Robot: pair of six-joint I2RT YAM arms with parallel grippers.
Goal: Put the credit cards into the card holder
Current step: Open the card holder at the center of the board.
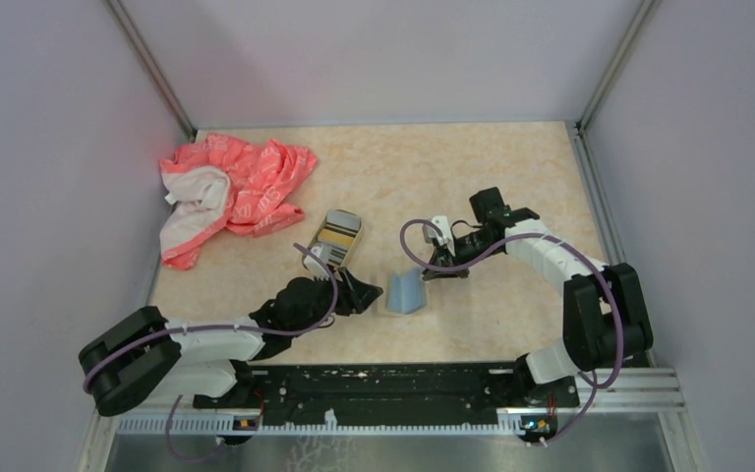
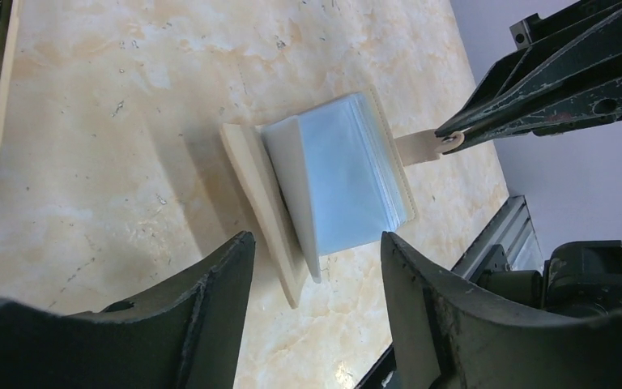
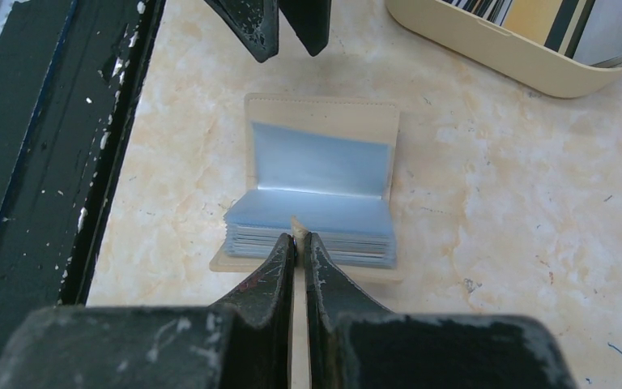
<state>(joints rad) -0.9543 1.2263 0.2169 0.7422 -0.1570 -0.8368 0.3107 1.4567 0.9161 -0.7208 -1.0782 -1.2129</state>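
Right tool (image 3: 300,241) pressed together, pinching tab (image 2: 417,148) of sleeved card holder (image 3: 320,174). Left tool (image 2: 316,243) spread, holder just ahead. Credit cards (image 3: 534,16) in tin (image 3: 486,69), left of holder; left arm nearer.

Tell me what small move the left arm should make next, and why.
Probably move the left tool forward to the card holder and grip its near cover. That tool is open and empty beside the card holder, while the right tool is pinched shut on the holder's tan tab, with the clear sleeves spread open.
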